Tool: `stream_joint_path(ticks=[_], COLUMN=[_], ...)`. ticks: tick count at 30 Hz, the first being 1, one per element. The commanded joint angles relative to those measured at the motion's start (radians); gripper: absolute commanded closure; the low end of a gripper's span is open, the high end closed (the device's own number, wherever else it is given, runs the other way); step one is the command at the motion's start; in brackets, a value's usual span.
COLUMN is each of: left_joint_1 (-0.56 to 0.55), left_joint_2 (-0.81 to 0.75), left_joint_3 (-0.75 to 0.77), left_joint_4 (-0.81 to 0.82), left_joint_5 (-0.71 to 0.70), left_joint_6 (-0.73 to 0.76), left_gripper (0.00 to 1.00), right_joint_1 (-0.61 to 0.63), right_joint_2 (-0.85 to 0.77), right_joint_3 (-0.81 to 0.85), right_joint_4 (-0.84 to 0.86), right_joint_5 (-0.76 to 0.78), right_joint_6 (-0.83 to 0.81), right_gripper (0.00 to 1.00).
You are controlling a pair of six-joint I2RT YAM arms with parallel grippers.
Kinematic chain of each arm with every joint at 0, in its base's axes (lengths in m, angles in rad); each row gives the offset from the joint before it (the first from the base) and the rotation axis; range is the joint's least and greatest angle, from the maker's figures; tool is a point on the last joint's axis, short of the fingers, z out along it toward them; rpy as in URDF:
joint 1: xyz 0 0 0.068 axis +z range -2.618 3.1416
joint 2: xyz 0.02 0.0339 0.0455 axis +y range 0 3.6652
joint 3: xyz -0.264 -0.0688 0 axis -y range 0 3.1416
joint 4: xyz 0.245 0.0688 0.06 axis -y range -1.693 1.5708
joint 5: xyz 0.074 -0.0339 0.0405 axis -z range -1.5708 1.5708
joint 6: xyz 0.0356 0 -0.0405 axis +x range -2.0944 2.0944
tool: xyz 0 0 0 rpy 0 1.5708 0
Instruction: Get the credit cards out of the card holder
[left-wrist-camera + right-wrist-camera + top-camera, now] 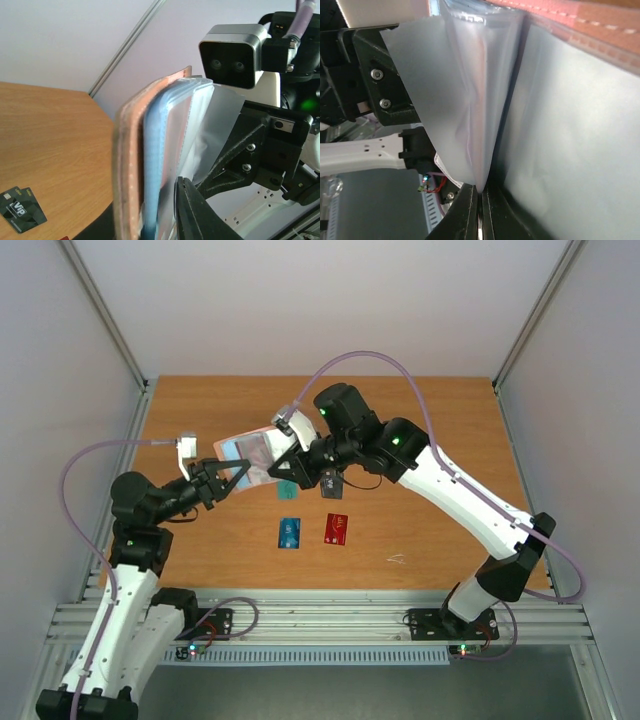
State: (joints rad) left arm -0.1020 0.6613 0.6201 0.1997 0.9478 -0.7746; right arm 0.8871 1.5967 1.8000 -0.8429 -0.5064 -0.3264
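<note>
The card holder [248, 450] is open and held above the table's middle-left, pink cover outside, clear plastic sleeves inside. My left gripper [232, 476] is slightly open around its pink cover and blue-grey lining [131, 165], with one finger [200, 215] against the sleeves. My right gripper [291, 454] is shut on one clear sleeve [465, 100], its jaws pinched on the sleeve's lower edge [481, 212]. On the table lie the teal-green card [284, 489], the black card [333, 483] [20, 209], the blue card [290, 532] and the red card [337, 528].
The wooden table [430, 430] is boxed in by white walls at the back and sides. A slotted metal rail [320, 615] runs along the near edge. A small white scrap [397, 559] lies at the front right.
</note>
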Motion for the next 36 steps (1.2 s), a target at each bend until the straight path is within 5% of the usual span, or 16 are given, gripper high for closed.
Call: stream_joint_path(ticks=[1,18,24,32,36], left_joint_1=[-0.011,-0.002,-0.018,-0.056,-0.064], left_joint_2=[-0.023,-0.026,-0.001,0.021,0.023], left_joint_3=[0.007,0.004,0.019,0.028,0.027], left_joint_4=[0.100,0.228,0.068,0.053,0.058], left_joint_5=[0.046,0.107,0.062,0.033,0.027], left_joint_6=[-0.008,-0.083,0.034,0.068,0.067], left_gripper=[0.78,0.51,0.61,0.79,1.00], right_joint_1=[-0.012,-0.142,-0.142,-0.136,-0.139], right_joint_2=[-0.029,-0.055,-0.047,-0.019,-0.007], right_joint_3=[-0.017,-0.051,-0.055,-0.035,-0.040], right_joint_4=[0.090,0.084,0.113,0.127,0.123], right_joint_5=[-0.113,-0.460,-0.491,-0.528,-0.510], right_joint_6=[0.006,-0.026,-0.002,0.008,0.015], right_gripper=[0.99,0.99,0.99,0.99,0.89])
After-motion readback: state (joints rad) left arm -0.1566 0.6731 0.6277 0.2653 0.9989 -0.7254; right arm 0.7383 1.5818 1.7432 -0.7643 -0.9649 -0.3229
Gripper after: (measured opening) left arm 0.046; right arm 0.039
